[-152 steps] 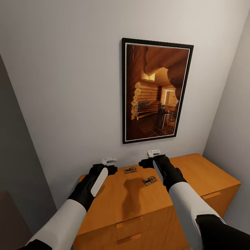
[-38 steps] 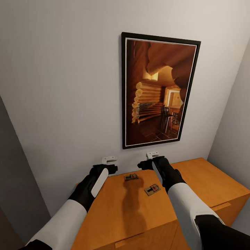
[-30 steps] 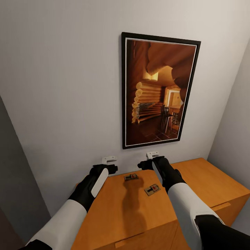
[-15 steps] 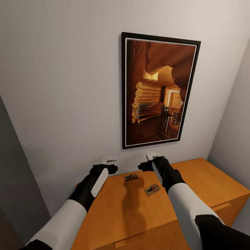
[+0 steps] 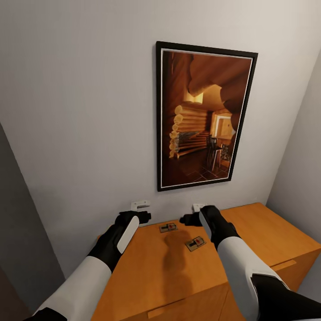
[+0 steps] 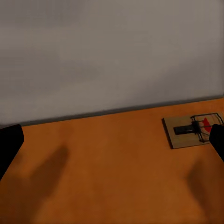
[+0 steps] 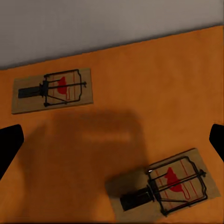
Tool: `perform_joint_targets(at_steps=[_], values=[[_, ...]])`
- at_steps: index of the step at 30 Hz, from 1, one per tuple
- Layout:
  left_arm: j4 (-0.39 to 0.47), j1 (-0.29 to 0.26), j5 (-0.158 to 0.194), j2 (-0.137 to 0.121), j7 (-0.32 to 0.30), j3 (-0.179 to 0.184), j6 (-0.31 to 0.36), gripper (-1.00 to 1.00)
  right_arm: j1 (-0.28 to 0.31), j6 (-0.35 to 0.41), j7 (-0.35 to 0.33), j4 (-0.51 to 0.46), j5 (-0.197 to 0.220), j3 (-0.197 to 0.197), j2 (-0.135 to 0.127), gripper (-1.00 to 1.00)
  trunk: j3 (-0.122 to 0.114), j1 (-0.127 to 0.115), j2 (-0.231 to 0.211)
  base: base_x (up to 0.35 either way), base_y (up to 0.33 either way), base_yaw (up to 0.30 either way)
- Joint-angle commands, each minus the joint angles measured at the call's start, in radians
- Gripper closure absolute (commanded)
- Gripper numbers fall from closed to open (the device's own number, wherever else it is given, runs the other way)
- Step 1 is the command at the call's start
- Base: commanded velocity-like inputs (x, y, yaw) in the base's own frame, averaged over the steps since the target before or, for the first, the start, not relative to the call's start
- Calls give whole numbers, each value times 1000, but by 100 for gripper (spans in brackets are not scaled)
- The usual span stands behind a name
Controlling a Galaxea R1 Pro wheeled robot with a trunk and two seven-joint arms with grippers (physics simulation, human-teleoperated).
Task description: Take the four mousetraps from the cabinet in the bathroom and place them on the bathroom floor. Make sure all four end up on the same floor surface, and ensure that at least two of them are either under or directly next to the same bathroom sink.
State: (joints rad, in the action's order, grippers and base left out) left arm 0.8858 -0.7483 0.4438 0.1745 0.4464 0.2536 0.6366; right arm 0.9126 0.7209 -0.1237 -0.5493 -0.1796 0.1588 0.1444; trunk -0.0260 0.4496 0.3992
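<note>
Closest to us, both white-sleeved arms reach forward over the orange-brown cabinet (image 5: 169, 272), its flat top taking up the lower part of the head view. The left hand (image 5: 139, 213) hangs over the top's left back corner, and in the left wrist view its dark fingertips (image 6: 9, 142) sit wide apart at the edges, so it's spread open with nothing between them. The right hand (image 5: 192, 215) hovers above the back of the cabinet top, and the right wrist view shows the same thing: fingertips (image 7: 9, 140) far apart, open, holding nothing. Just beside the right forearm lies the nearer mousetrap (image 5: 195, 243), flat on the wood, tan board with wire spring and red spot; it shows up large in the right wrist view (image 7: 164, 187). A little farther back, between the two hands and near the wall, lies the second mousetrap (image 5: 168, 227), also flat, seen by both wrist cameras (image 7: 52, 90) (image 6: 192, 130). Behind everything, the pale wall (image 5: 80, 111) carries a black-framed picture (image 5: 203, 116) of a log-cabin interior.
</note>
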Motion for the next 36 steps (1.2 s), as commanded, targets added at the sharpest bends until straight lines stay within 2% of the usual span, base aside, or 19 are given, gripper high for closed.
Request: perform_joint_targets(at_steps=[1,7,11,15,17,22,27,36], values=[[1,0,10,0,9,2,2,-100,0,4,-8,2,-11,14,1,-100,1,0,1,0,0,0],[1,0,10,0,9,2,2,-100,0,3,-8,30,-11,46,0,-100,1,0,1,0,0,0],[1,0,10,0,9,2,2,-100,0,3,-8,44,-11,82,-3,-100,1,0,1,0,0,0],[1,0,10,0,9,2,2,-100,-1,3,-8,48,-11,128,-10,-100,1,0,1,0,0,0],[1,0,10,0,9,3,2,-100,-2,3,-8,49,-12,167,-19,-100,1,0,1,0,0,0],[1,0,10,0,9,2,2,-100,-3,2,-8,50,-13,218,-30,-100,1,0,1,0,0,0],[1,0,10,0,9,2,2,-100,-5,-2,-8,51,-14,246,-38,-100,1,0,1,0,0,0],[1,0,10,0,9,2,2,-100,-6,-8,15,49,-16,258,-43,-100,1,0,1,0,0,0]])
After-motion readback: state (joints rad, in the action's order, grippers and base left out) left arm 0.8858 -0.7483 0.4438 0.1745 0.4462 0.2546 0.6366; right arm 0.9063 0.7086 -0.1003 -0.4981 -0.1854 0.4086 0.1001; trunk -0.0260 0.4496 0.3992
